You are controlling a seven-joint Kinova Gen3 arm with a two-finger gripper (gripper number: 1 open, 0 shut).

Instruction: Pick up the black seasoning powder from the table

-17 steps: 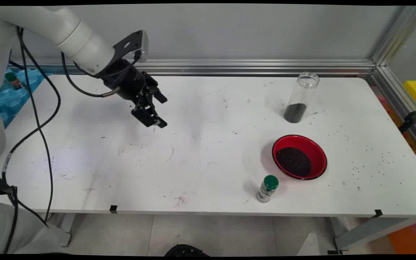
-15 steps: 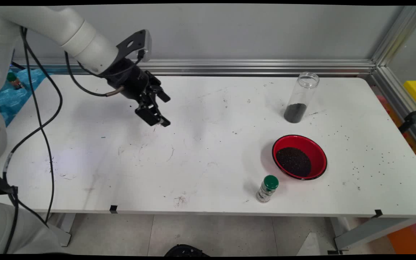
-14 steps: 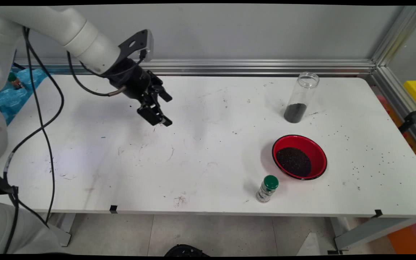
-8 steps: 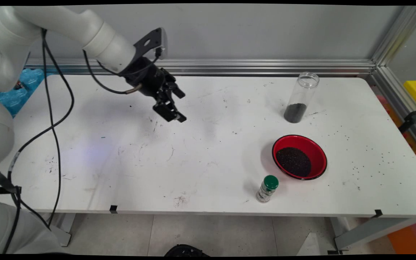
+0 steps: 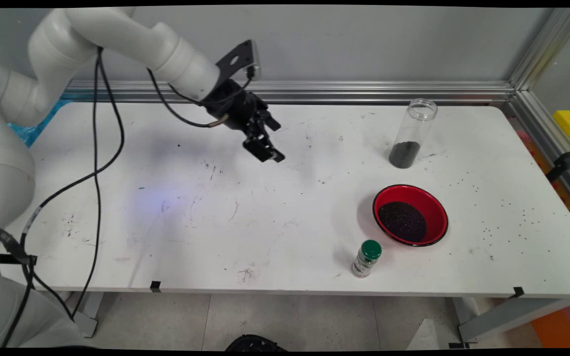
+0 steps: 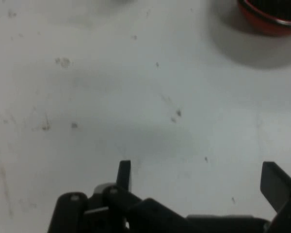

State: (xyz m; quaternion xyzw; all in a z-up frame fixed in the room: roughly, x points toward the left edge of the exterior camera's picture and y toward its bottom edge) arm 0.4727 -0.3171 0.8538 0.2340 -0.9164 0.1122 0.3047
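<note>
The black two-finger gripper [image 5: 271,148], its fingers spread wide and empty, hangs above the scuffed white table [image 5: 225,222] toward the far side, well left of the other items. To the right stand a tall clear cylindrical jar [image 5: 411,133] with dark granules at its bottom, a round red bowl [image 5: 410,215] of the same granules, and, just near-left of the bowl, a small green-capped bottle [image 5: 366,258].

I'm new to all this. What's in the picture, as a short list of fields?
gripper: open, holding nothing, above bare table
nearest thing: none close by; all three items stand toward the right
red bowl: holds dark grains
clear jar: upright, lidless, dark grains at the bottom, behind the bowl
green-capped bottle: small, upright, near the front edge, beside the bowl
</note>
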